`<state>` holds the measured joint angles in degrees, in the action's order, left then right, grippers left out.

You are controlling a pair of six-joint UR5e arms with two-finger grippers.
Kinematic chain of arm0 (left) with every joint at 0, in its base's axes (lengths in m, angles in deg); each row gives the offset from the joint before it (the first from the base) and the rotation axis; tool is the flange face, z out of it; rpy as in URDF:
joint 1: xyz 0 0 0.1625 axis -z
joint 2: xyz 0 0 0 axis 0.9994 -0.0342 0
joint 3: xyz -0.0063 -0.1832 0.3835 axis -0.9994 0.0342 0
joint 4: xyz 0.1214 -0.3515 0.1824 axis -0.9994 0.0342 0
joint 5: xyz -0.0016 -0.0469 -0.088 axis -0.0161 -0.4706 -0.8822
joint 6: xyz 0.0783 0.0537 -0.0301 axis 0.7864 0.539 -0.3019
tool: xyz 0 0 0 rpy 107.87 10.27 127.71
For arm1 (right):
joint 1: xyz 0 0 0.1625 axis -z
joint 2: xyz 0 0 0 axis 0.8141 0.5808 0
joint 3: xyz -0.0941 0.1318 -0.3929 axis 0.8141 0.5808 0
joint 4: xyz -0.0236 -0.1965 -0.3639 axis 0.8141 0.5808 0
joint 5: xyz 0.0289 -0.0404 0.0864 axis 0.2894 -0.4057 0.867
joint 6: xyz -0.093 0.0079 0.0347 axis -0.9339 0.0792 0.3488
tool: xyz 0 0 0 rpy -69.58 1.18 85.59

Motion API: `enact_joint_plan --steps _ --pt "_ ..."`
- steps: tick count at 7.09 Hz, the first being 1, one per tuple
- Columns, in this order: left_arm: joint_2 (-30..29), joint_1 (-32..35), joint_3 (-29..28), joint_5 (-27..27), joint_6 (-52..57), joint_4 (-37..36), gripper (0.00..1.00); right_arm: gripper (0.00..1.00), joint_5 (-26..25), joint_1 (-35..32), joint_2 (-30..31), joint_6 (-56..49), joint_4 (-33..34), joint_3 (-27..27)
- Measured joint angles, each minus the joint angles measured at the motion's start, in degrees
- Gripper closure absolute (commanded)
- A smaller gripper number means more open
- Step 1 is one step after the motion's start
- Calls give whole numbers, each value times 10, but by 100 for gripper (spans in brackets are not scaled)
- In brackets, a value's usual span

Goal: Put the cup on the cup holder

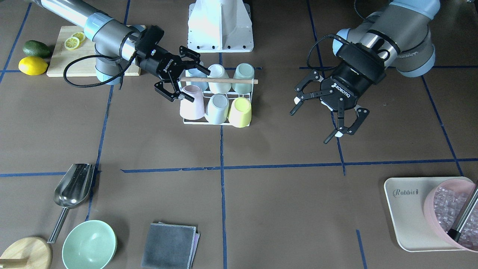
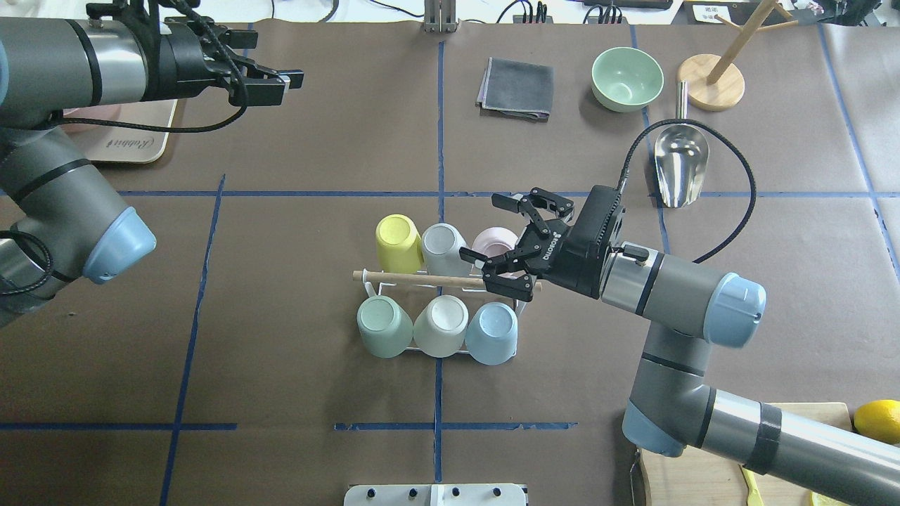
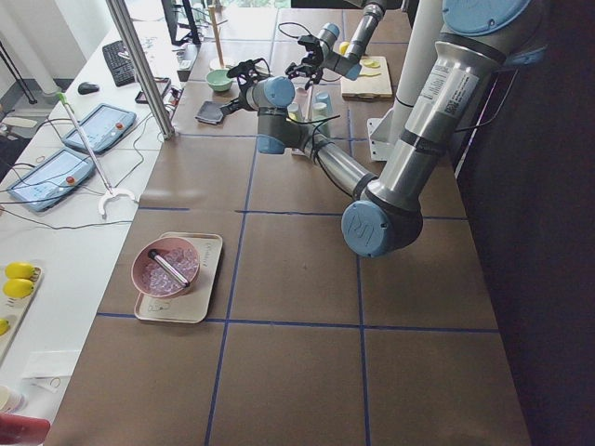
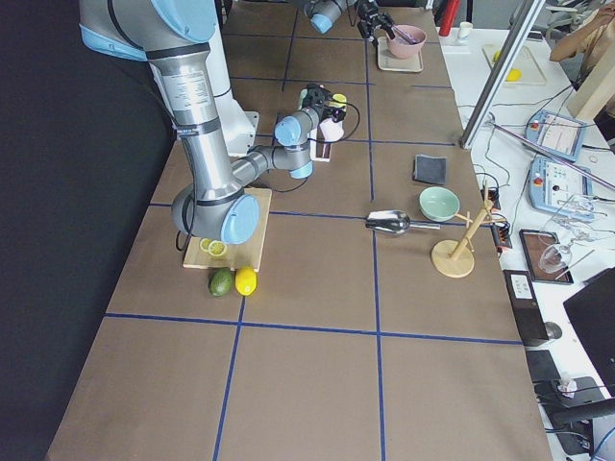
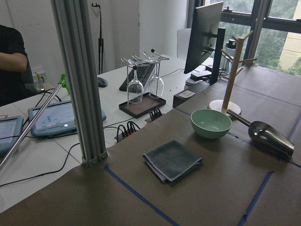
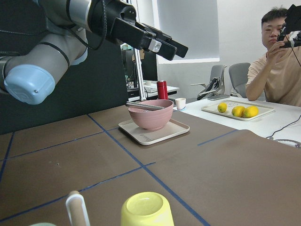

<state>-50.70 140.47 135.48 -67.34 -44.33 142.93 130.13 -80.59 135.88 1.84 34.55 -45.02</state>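
The holder (image 2: 415,278) stood on the table (image 2: 281,316) with 6 upturned cups (image 2: 441,325) on it in 2 rows of 3, and the pink cup (image 1: 191,105) sat at its end nearest the right arm, in the row away from the robot. The right tool (image 2: 492,237) was released, its fingers spread wide over that end of the holder, astride the pink cup. The left tool (image 1: 310,126) hung released too, well apart from the holder's other end.

Yellow cup (image 6: 146,209) upside down at the bottom edge; pink bowl (image 6: 149,113) on a tray (image 6: 178,128) beyond
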Motion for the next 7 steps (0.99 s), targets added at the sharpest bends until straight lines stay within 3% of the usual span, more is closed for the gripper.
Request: enact_joint_plan --steps 3,5,7 --pt "18 33 69 -16 -4 -258 0 0 54 -76 -6 5 73 -6" --pt "36 41 123 -58 1 -446 0 0 106 -129 -9 5 209 -39" --pt "59 53 157 -85 43 -564 0 0 155 -170 -10 4 362 -76"
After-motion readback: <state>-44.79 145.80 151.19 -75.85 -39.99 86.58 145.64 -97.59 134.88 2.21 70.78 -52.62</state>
